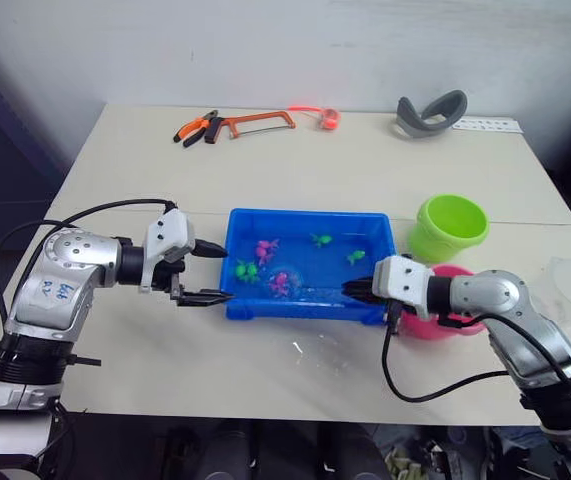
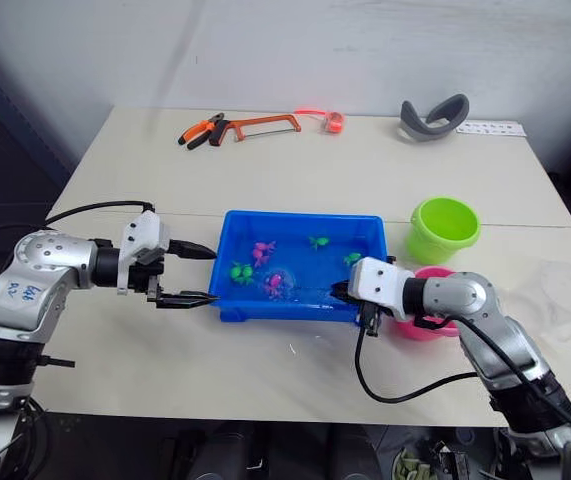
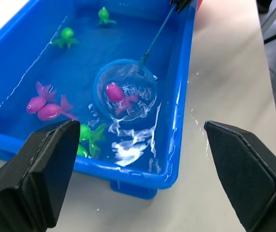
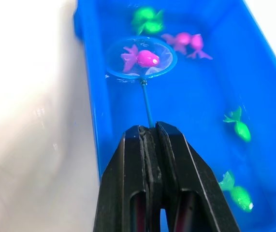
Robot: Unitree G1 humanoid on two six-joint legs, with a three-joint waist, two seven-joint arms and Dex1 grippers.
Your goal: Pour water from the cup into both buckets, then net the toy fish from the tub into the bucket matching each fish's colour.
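Observation:
The blue tub (image 1: 295, 309) holds water and several toy fish. My right gripper (image 1: 350, 291), at the tub's front right corner, is shut on the thin handle of the net (image 4: 146, 104). The net's hoop (image 3: 97, 84) lies in the water with one pink fish (image 4: 145, 58) inside it. Two more pink fish (image 3: 46, 107) and green fish (image 4: 239, 129) float around it. My left gripper (image 1: 225, 274) stands open at the tub's left end, holding nothing. The lime green bucket (image 1: 449, 226) stands right of the tub. The pink bucket (image 1: 435, 322) is partly hidden behind my right arm. The clear cup (image 2: 565, 290) sits at the far right.
Along the table's far edge lie orange-handled pliers (image 1: 195, 130), a hacksaw (image 1: 255, 124), a small orange item (image 1: 327, 117) and a grey curved piece (image 1: 430, 113). Water drops (image 1: 300, 347) sit on the table in front of the tub.

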